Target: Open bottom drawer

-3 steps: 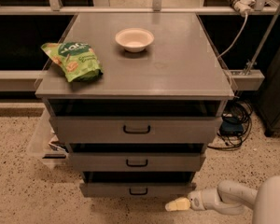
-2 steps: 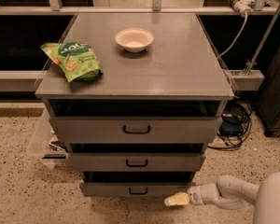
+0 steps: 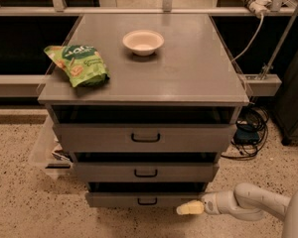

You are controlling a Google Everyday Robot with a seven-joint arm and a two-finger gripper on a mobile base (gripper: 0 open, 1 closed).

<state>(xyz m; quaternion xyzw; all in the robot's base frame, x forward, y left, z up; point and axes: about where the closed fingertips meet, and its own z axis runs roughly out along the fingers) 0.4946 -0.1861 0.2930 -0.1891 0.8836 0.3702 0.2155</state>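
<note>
Cabinet: grey, with three drawers stacked, the fronts narrowing downward.
Bottom drawer: at 6 o'clock in the view, the lowest and narrowest front, with a dark gap above it.
Handle: small black loop at the middle of that front.
Gripper: pale yellow tip at 4 o'clock from the handle, just beside the front's right end, apart from the handle.
Grip opening: cannot tell.
Arm: white, entering from 4 o'clock.
Cabinet top: white bowl toward 12 o'clock, green snack bag toward 9 o'clock.

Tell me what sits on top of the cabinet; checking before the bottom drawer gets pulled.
A white bowl and a green snack bag, apart. Anything under the bag is hidden. The tool is low, by the right end of the bottom drawer.
</note>
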